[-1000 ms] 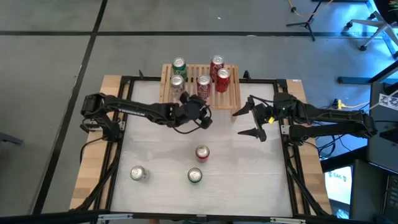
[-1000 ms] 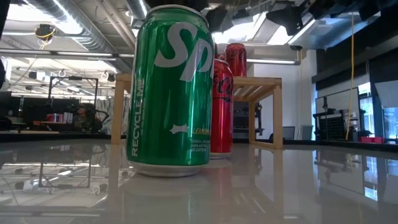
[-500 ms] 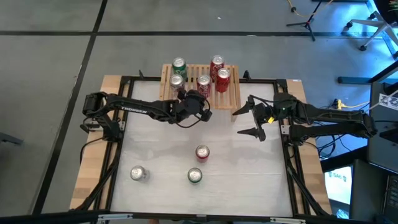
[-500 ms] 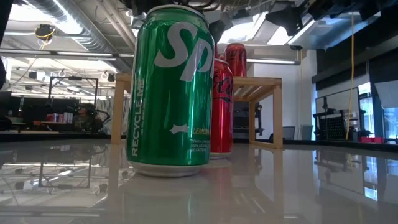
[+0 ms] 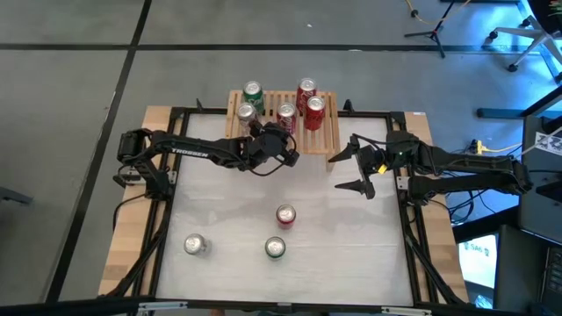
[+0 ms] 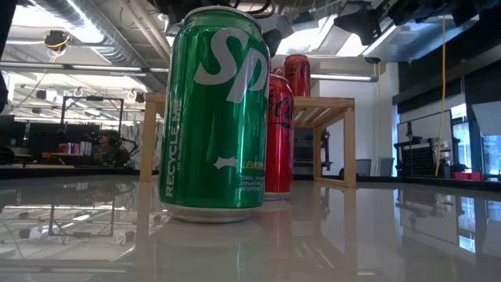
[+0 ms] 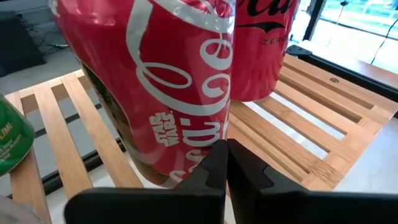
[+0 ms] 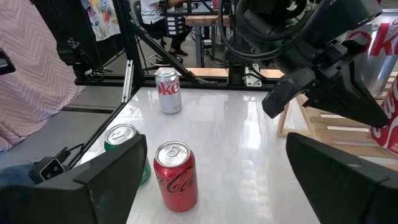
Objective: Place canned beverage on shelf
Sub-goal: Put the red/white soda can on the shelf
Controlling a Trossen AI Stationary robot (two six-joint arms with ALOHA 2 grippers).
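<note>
White worktop (image 5: 351,246) carries everything we work with, and at its far edge stands the slatted wooden shelf (image 5: 327,132). Five cans are on it; we count three more loose on the worktop: a red can (image 5: 285,215) near the middle, a green can (image 5: 276,247) just in front of it, and a silver-topped can (image 5: 194,244) off to the left.

We judge the step in hand to be the closing of our left tool at the shelf. Our left tool (image 5: 263,140) sits at the shelf's front edge with its fingers pressed together on nothing, and the wrist view shows a red cola can (image 7: 161,87) standing upright on the slats just beyond the fingertips, with a darker can (image 7: 261,50) behind it.

Our right tool (image 5: 353,167) waits to the right of the shelf, fingers spread wide and empty.

Next, we think, the left arm needs to back away from the shelf without nudging the cans, then reach for one of the loose cans, spreading its fingers before descending around it.
</note>
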